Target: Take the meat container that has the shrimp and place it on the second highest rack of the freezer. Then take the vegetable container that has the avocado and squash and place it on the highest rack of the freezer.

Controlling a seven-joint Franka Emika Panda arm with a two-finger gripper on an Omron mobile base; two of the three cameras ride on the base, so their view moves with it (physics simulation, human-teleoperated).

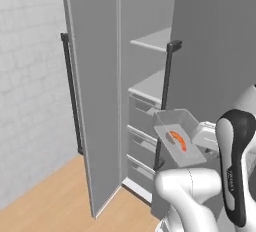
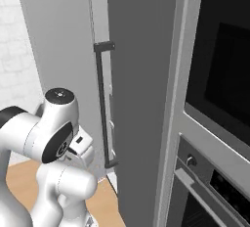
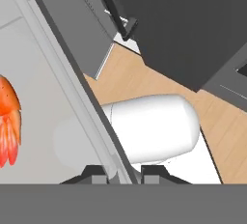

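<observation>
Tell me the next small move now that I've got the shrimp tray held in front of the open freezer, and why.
Probably lift and carry the meat container forward-left toward the freezer. The tool is shut on the tray's wall, the shrimp inside, but the tray hangs tilted at drawer height, outside the cabinet and below both light-grey shelves. Level it on the way.

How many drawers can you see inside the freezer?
3, stacked below the lowest shelf in the open freezer: top drawer, middle drawer, bottom drawer. The held tray partly covers them.
</observation>
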